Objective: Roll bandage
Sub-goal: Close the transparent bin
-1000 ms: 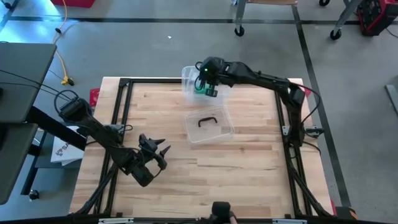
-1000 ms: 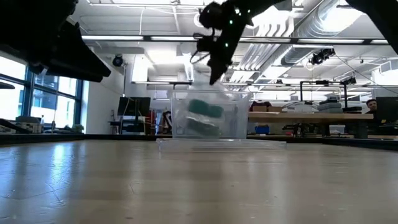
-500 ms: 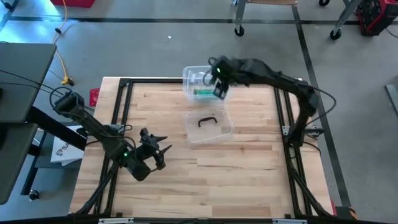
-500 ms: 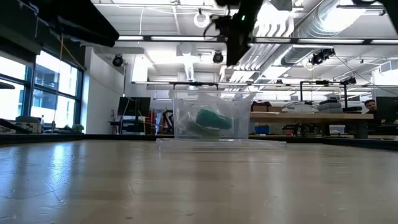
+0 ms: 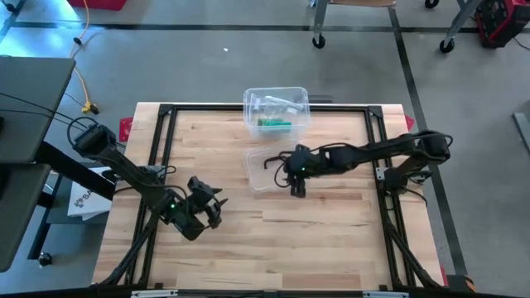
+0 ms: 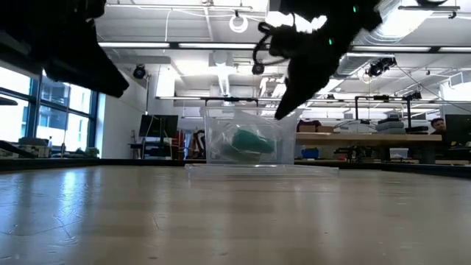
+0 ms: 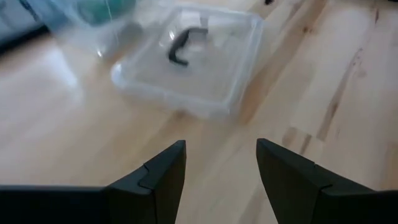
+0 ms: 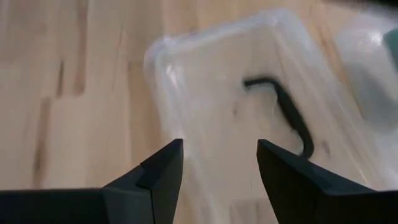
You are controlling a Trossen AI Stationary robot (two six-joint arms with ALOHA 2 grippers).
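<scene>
Right gripper point(image 5: 296, 172) left bin point(image 5: 276, 110); green roll point(image 5: 274, 123) apparently inside.

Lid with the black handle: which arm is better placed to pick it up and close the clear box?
Right, probably. The right gripper hovers open directly over the lid, near its handle. The left gripper waits open farther off, with bare table between it and the lid.

Table point(image 5: 331, 223): pale wood planks, smooth, low sheen. Box point(image 5: 276, 110) and lid point(image 5: 273, 174): clear glossy plastic. Frame point(image 5: 207, 109): black metal.
</scene>
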